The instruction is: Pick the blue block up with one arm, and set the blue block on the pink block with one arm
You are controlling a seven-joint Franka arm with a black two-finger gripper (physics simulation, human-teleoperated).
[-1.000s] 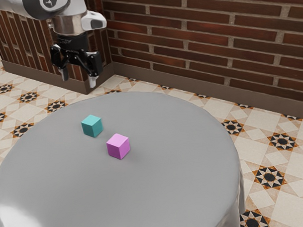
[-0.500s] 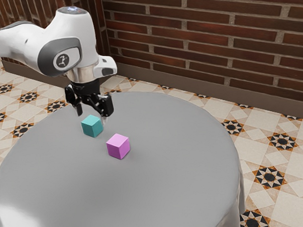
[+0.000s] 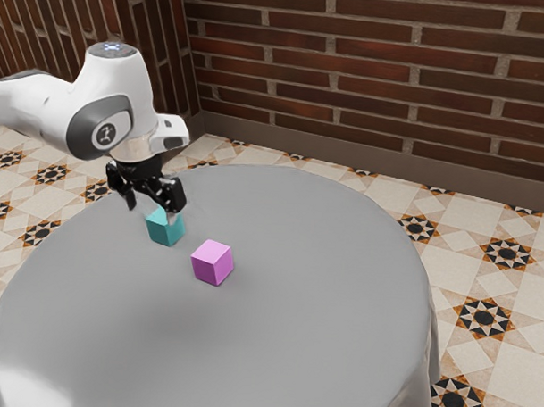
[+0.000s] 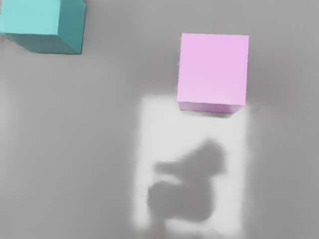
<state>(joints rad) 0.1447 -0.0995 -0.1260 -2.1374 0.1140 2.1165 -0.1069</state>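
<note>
The blue block, teal in colour, rests on the round grey table toward the exterior view's left. The pink block sits a short way to its lower right, apart from it. My black gripper is low over the blue block's top, open, with one finger off to the block's left and the other in front of the block's upper part, hiding some of it. In the wrist view the blue block and the pink block lie side by side on the grey top, with my hand's shadow below them.
A brick wall runs behind the table and patterned floor tiles surround it. The table's rounded edge falls away toward the exterior view's right and front. The white arm comes in from the exterior view's left.
My hand has come down from high above the table's back left to just over the blue block. The fingers stayed open and both blocks kept their places.
</note>
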